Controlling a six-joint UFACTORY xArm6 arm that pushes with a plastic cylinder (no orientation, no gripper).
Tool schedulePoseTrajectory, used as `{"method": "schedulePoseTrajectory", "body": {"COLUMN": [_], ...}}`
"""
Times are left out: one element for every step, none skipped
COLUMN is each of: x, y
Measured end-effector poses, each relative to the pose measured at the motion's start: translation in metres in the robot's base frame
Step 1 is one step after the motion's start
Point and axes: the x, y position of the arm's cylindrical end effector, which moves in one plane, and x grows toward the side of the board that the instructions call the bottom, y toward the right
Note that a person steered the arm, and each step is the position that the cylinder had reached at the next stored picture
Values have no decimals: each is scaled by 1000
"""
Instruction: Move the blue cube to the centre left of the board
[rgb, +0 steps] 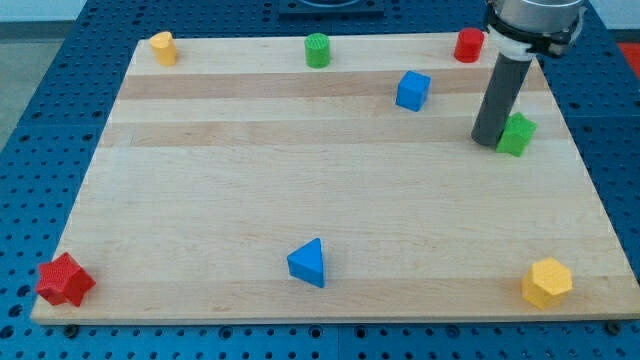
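The blue cube (412, 90) sits on the wooden board (250, 170) toward the view's top right. My tip (486, 141) is at the lower end of the dark rod, to the right of and slightly below the blue cube, with a gap between them. The tip stands right against the left side of a green block (517, 134).
A red cylinder (468, 45) sits at the top right, a green cylinder (317, 50) at the top middle, a yellow block (163, 48) at the top left. A red block (65, 280) lies at the bottom left, a blue triangular block (308, 263) at the bottom middle, a yellow block (547, 282) at the bottom right.
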Motion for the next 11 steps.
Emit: {"method": "schedulePoseTrajectory", "body": {"x": [-46, -75, -75, -76, -90, -104, -117, -128, -130, -145, -161], "y": [-7, -28, -81, -123, -158, -193, -205, -224, -232, -246, -268]}}
